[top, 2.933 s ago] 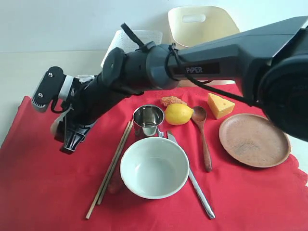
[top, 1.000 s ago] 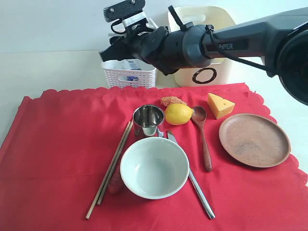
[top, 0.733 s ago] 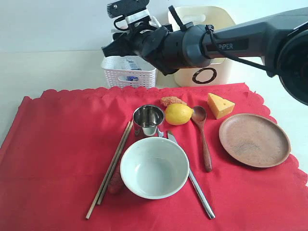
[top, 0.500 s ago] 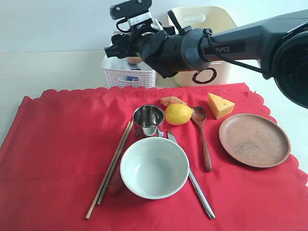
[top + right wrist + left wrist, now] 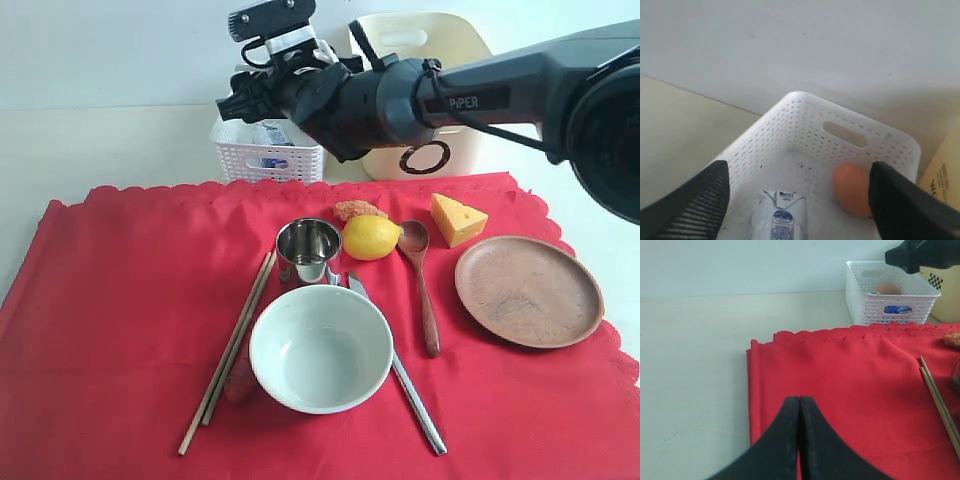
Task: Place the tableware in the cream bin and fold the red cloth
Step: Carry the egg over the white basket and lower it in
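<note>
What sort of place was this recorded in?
Likely a staged lab tabletop: a bright red scalloped cloth set with a pale greenish-white bowl, a white perforated basket and cream plastic bin behind it, a bare wall.

Lab-like test bench: bare white wall (image 5: 100, 50), plain beige table (image 5: 100, 150), black robot arm (image 5: 500, 90).

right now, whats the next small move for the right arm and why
Probably lift the right gripper clear of the white perforated plastic basket: its jaws stand open and empty, the orange-brown egg lies inside, and the pale bowl waits on the red scalloped cloth.
</note>
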